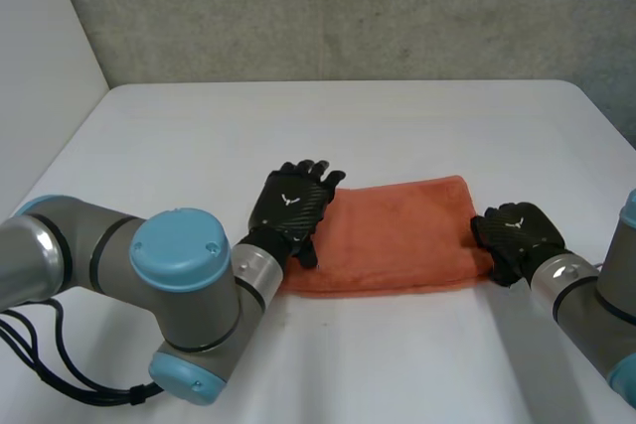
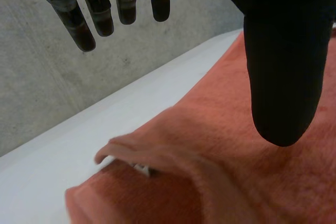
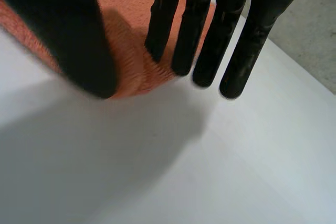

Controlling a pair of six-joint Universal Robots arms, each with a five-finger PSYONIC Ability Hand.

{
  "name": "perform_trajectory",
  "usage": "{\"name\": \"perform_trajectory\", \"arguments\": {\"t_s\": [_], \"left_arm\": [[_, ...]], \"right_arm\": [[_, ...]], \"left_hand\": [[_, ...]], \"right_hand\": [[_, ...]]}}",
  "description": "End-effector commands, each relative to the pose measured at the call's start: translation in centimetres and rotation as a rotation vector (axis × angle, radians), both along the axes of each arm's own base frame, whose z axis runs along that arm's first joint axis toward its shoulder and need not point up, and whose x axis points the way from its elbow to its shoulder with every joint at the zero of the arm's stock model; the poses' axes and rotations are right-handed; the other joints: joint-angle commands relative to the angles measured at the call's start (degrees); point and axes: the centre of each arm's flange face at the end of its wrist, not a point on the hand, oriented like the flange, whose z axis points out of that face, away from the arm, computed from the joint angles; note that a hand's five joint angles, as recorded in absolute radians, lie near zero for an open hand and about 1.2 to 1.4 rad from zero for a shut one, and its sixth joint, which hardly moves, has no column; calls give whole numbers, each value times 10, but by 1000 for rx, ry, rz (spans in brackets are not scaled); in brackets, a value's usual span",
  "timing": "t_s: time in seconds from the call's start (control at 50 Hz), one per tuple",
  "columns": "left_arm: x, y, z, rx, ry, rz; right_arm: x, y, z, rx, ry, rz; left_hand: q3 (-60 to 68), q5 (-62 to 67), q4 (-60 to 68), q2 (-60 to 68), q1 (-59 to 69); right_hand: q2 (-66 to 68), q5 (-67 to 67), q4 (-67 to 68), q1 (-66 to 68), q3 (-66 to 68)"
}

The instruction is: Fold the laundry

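White desk [image 1: 397,136] carries an orange towel [image 1: 397,235] near its middle, lying as a doubled band whose long axis runs side to side, one short end pointing toward each arm. The left robot hand [image 1: 290,208] lies over the towel's left end, fingers straight and spread, pinching nothing, while the right robot hand [image 1: 517,235] rests straight, close-set fingers on the right end, gripping nothing. I judge this to be between folds, so the next move calls for pinching one short end and carrying it over the other.
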Motion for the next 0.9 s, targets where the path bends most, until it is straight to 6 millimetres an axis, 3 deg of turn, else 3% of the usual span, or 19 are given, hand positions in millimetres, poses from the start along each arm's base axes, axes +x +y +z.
{"name": "perform_trajectory", "arguments": {"t_s": [0.02,0.14,0.18,0.2,0.22,0.24,0.28,0.3,0.34,0.4,0.44,0.46,0.5,0.62,0.74,0.76,0.78,0.82,0.9], "left_arm": [[13,-5,6,-23,-30,32],[30,-3,26,-51,-18,99],[36,-5,32,-60,-14,133],[44,-9,38,-70,-9,173],[53,-12,44,-80,-8,214],[53,-12,44,-80,-8,215],[72,-19,55,-94,1,285],[72,-19,55,-94,2,286],[82,-23,60,-101,5,313],[98,-27,66,-104,7,361],[111,-29,70,-101,7,398],[111,-29,70,-101,7,398],[119,-30,70,-90,1,420],[122,-27,65,-73,-9,422],[122,-26,63,-68,-10,418],[120,-26,65,-74,-5,414],[120,-26,65,-74,-5,413],[117,-27,67,-84,3,402],[111,-27,71,-97,14,371]], "right_arm": [[2,-9,6,-62,-18,5],[11,-26,29,-161,-35,11],[42,-20,49,-218,-74,93],[42,-20,49,-219,-74,93],[64,-10,57,-237,-100,156],[64,-9,57,-237,-100,157],[104,13,71,-251,-169,276],[104,13,72,-251,-170,276],[141,37,60,-177,-225,387],[161,52,51,-126,-256,457],[191,84,26,-5,-288,610],[191,84,26,-4,-288,611],[208,104,-1,87,-276,702],[218,103,0,81,-274,696],[207,86,51,-38,-321,566],[199,78,62,-57,-336,528],[198,78,62,-57,-336,528],[183,62,78,-78,-358,458],[172,57,84,-65,-378,416]], "left_hand": [[7,-12,7,9,0],[5,-13,5,8,-1],[5,-13,5,8,-1],[5,-13,5,8,-1],[3,-15,4,6,-3],[3,-15,4,6,-3],[5,-13,5,8,-1],[5,-13,5,8,-1],[3,-15,4,6,-3],[3,-15,4,6,-3],[3,-15,4,6,-3],[3,-15,4,6,-3],[3,-15,4,6,-3],[3,-15,3,6,-3],[3,-15,3,6,-3],[3,-15,3,6,-3],[3,-15,3,6,-3],[3,-15,3,6,-3],[3,-15,3,6,-3]], "right_hand": [[340,357,345,418,345],[340,357,345,418,345],[340,357,345,418,345],[340,357,345,418,345],[340,357,345,418,345],[340,357,345,418,345],[340,357,345,418,345],[340,357,345,418,345],[340,357,345,418,345],[340,357,345,418,345],[340,357,345,418,345],[340,357,345,418,345],[340,357,345,418,345],[340,357,345,418,345],[307,324,312,385,312],[137,154,142,215,142],[136,153,140,213,140],[-300,-283,-295,-222,-296],[-360,-343,-355,-282,-355]]}}
